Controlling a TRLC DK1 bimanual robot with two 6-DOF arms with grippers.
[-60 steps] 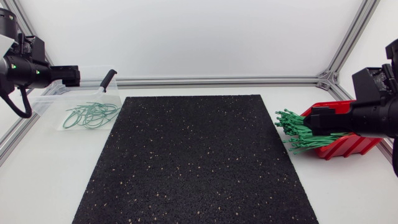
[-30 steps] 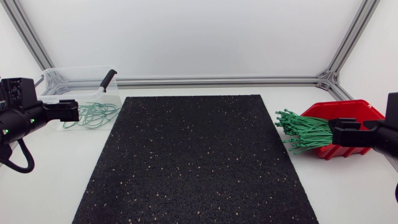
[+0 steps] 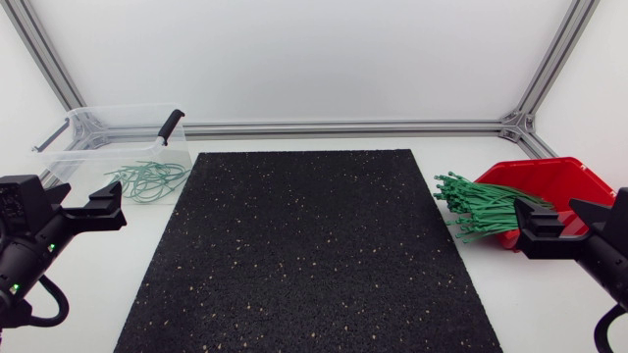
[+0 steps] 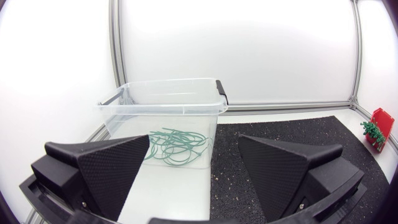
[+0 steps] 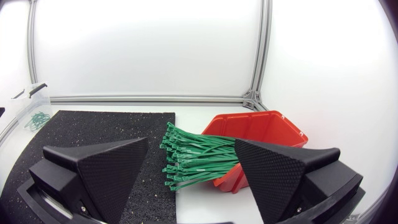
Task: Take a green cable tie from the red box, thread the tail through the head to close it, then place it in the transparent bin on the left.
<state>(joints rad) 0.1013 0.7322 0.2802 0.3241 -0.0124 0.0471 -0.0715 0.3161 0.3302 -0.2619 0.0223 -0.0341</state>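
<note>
The red box (image 3: 551,178) stands at the table's right, and a thick bundle of green cable ties (image 3: 478,208) sticks out of it toward the black mat (image 3: 304,245). My right gripper (image 3: 536,233) is open and empty, just in front of the box. In the right wrist view the ties (image 5: 199,155) and the red box (image 5: 264,132) lie ahead of the open gripper (image 5: 193,169). The transparent bin (image 3: 83,147) at the back left holds several closed green ties (image 3: 147,180). My left gripper (image 3: 110,208) is open and empty, in front of the bin (image 4: 168,107).
A black handle (image 3: 170,126) rests on the bin's right rim. The aluminium frame rail (image 3: 343,127) runs along the back of the table. The mat covers the middle of the table between my two arms.
Both arms have drawn back toward the table's front. The left gripper went from over the bin to in front of it, the right from over the red box to its front.
</note>
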